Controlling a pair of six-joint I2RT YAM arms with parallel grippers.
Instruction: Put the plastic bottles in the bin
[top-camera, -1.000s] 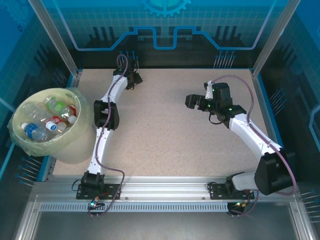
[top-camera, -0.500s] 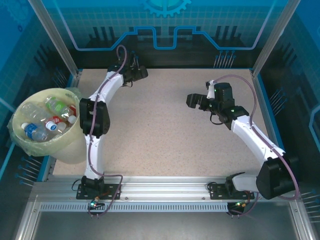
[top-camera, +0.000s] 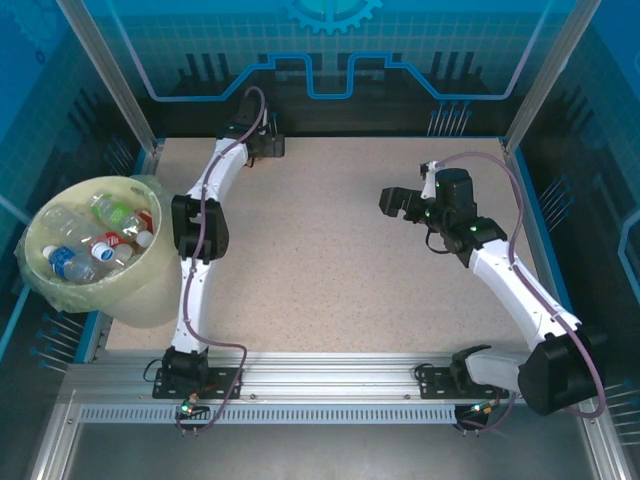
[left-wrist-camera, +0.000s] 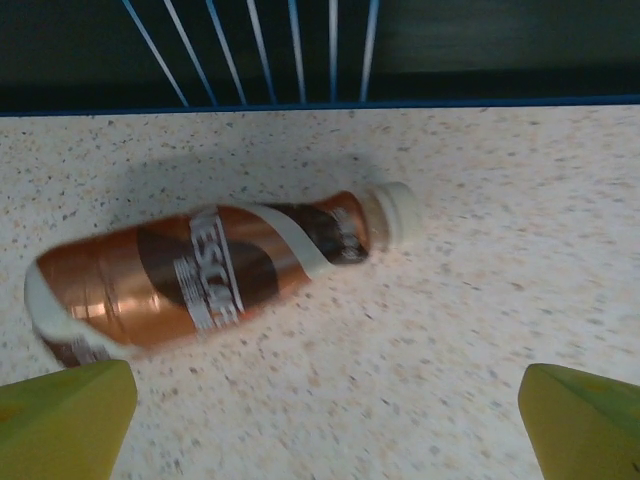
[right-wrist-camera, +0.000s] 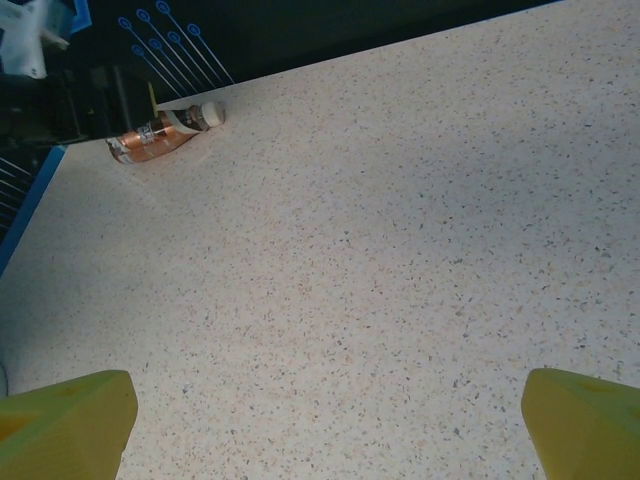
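We find one small plastic bottle (left-wrist-camera: 200, 275) w/ a copper-and-brown label and a white cap lying on its side on the speckled beige bench (top-camera: 320, 270), close to the far edge at the left-hand end, cap pointing right in the left wrist view. The left hand (left-wrist-camera: 325, 420) hangs over it w/ both yellow-green fingertips (left-wrist-camera: 60, 415) spread wide at the lower corners of that view. There is only bare bench btwn them, and the bottle lies just beyond the tips. From above, the left arm reaches out to that far-left corner and covers the bottle. The right hand (right-wrist-camera: 325, 420) is likewise spread and holds nothing. It sits over bare bench on the right side, well apart from the bottle, which shows small and far off in the right wrist view. Other clear plastic bottles (top-camera: 105, 240), w/ green, red and blue labels, lie piled in the large round pale yellow-green bin (top-camera: 150, 275). The bin has a translucent bag liner and stands at the bench's left edge, nearer the arm bases than the lone bottle.
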